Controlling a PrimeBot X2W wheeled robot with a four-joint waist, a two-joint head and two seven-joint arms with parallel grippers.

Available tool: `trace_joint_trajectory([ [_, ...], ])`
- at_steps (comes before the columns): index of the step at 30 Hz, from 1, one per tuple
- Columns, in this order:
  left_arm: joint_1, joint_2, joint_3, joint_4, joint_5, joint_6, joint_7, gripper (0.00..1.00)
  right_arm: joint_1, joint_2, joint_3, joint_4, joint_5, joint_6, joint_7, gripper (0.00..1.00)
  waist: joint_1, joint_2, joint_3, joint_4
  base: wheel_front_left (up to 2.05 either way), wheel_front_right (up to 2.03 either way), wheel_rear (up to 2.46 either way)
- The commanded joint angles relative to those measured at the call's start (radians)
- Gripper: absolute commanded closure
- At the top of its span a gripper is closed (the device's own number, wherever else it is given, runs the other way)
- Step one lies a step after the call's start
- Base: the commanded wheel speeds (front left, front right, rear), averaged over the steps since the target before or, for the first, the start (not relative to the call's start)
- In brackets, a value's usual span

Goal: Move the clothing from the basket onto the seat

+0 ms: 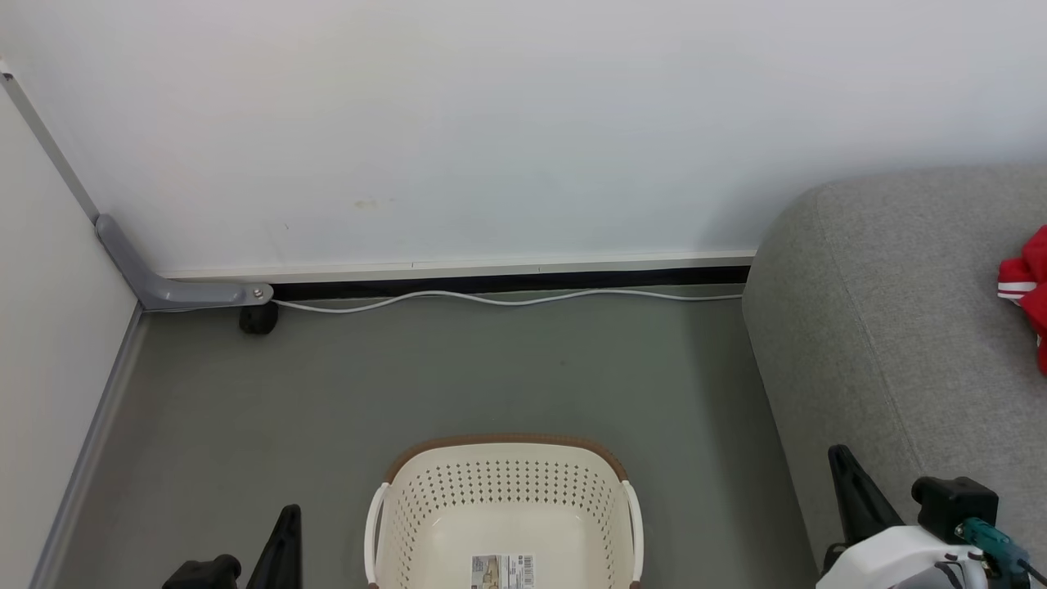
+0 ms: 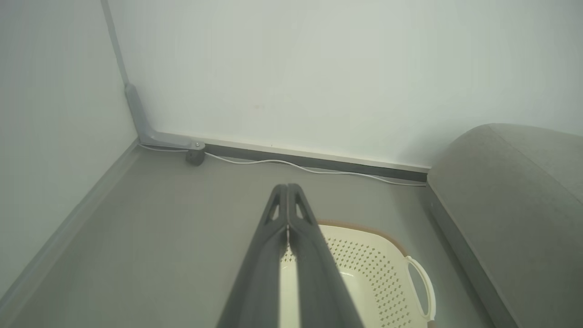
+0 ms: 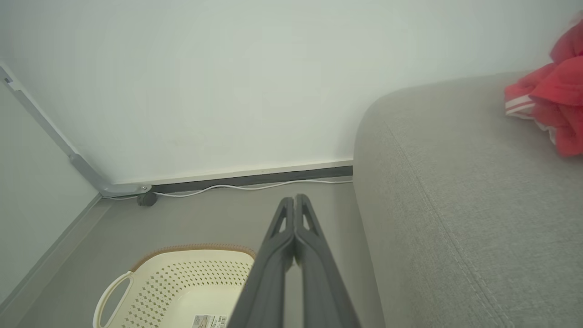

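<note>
A plain white wall (image 1: 491,123) is met by a grey floor (image 1: 409,376). A white cable (image 1: 491,302) is laid along the dark skirting (image 1: 507,284). A grey metal bracket (image 1: 176,293) is fixed in the floor's far left corner.

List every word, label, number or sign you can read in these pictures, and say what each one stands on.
The sticker on the inner bottom of the basket: a barcode and small print, too small to read.
The clothing on the seat: white stripes, no lettering visible.
Nothing else carries readable text.
</note>
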Motion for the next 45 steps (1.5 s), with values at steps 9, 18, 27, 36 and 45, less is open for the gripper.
trace_joint_trajectory([
  [9, -0.042, 0.011, 0.017, -0.037, -0.131, -0.012, 0.025, 1.00, -0.031, -0.005, -0.025, -0.048, 0.128, 0.000, 0.030, 1.00, -0.0002, -0.0001, 0.004, 0.000, 0.00, 0.00, 0.00],
  [18, -0.052, 0.012, 0.024, -0.044, -0.222, -0.017, 0.048, 1.00, -0.029, -0.001, -0.038, -0.064, 0.216, 0.000, 0.052, 1.00, -0.0002, -0.0001, 0.005, 0.000, 0.00, 0.00, 0.00],
  [27, -0.064, 0.013, 0.033, -0.052, -0.324, -0.023, 0.074, 1.00, -0.027, 0.004, -0.054, -0.082, 0.315, 0.000, 0.078, 1.00, -0.0002, -0.0001, 0.007, 0.000, 0.00, 0.00, 0.00],
  [36, -0.077, 0.014, 0.044, -0.060, -0.438, -0.030, 0.104, 1.00, -0.025, 0.009, -0.072, -0.102, 0.426, 0.000, 0.107, 1.00, -0.0002, -0.0001, 0.009, 0.000, 0.00, 0.00, 0.00],
  [45, -0.089, 0.015, 0.053, -0.067, -0.540, -0.037, 0.130, 1.00, -0.023, 0.014, -0.088, -0.119, 0.525, 0.000, 0.133, 1.00, -0.0002, -0.0001, 0.011, 0.000, 0.00, 0.00, 0.00],
])
